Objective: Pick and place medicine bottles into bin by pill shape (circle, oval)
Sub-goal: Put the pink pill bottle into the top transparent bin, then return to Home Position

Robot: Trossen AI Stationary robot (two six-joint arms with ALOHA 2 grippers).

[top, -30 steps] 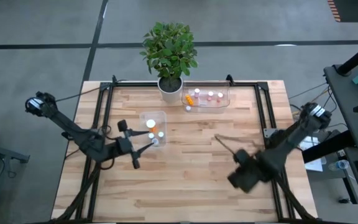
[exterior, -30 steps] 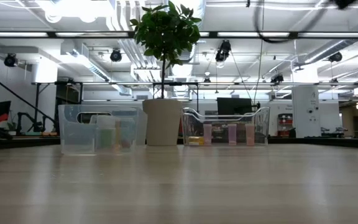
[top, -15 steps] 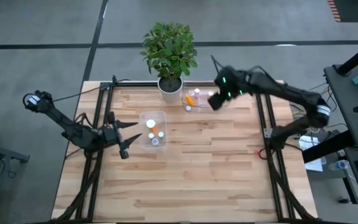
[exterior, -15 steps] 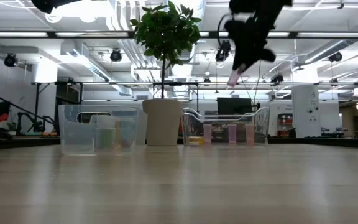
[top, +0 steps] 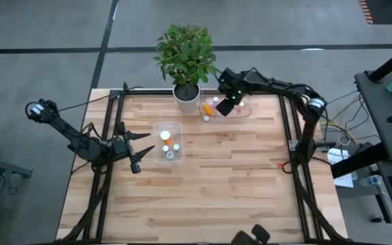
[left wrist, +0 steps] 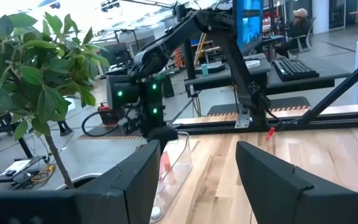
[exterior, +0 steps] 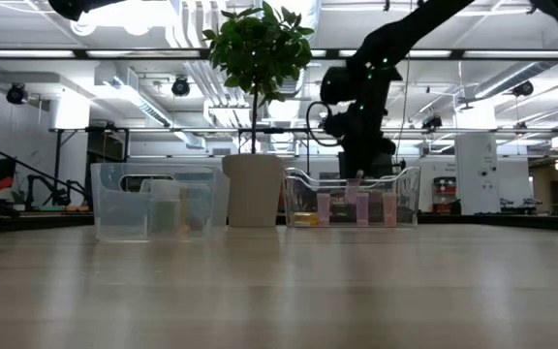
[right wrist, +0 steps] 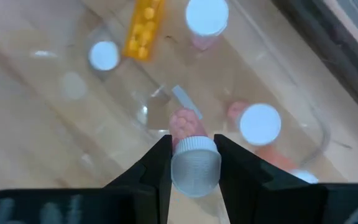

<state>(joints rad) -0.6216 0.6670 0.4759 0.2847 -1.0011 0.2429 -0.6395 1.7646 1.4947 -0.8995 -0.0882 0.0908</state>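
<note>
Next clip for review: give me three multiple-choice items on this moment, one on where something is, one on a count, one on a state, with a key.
1. Where is the right gripper?
A. Over the clear plastic bin by the potted green plant
B. Over the near table edge
C. Beside the left gripper

2. How many white-capped bottles show in the clear bin nearer the left gripper?
A. None
B. Four
C. Seven

3. What is the right gripper's state?
A. Open and empty
B. Shut on a pink-bodied white-capped medicine bottle
C. Shut on a leaf

Key:
1 A, the high view puts it above the clear bin right of the plant.
2 B, four white caps show in that bin in the high view.
3 B, the right wrist view shows its fingers pressed on either side of the bottle.
</note>
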